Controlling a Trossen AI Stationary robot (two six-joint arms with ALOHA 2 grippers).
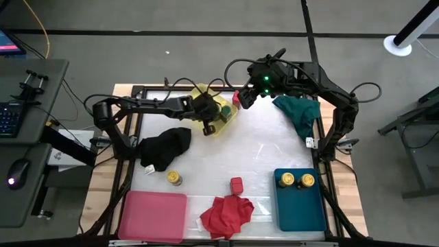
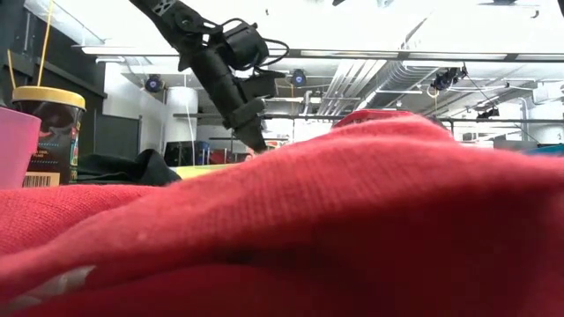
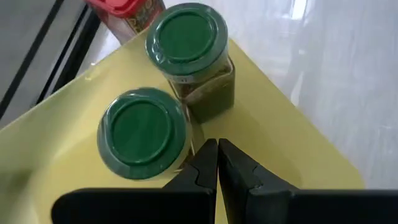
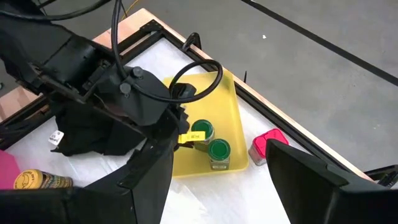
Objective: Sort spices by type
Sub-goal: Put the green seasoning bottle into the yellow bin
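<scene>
From table height the red cloth (image 2: 352,220) fills nearly everything, so only one yellow-lidded jar (image 2: 48,132) shows at the left edge, partly cut off behind the pink tray (image 2: 18,145). Overhead, a red-lidded jar (image 1: 236,184) stands just beyond the cloth, and two yellow-lidded jars (image 1: 295,180) sit on the teal tray (image 1: 300,209) at near right. Farther off, my left gripper (image 3: 217,163), fingers closed on nothing, hangs over the yellow tray (image 3: 298,155), just beside two green-lidded jars (image 3: 186,43). My right gripper (image 4: 219,183) hovers nearby, spread open, empty, a second red-lidded jar (image 4: 266,147) beyond it.
</scene>
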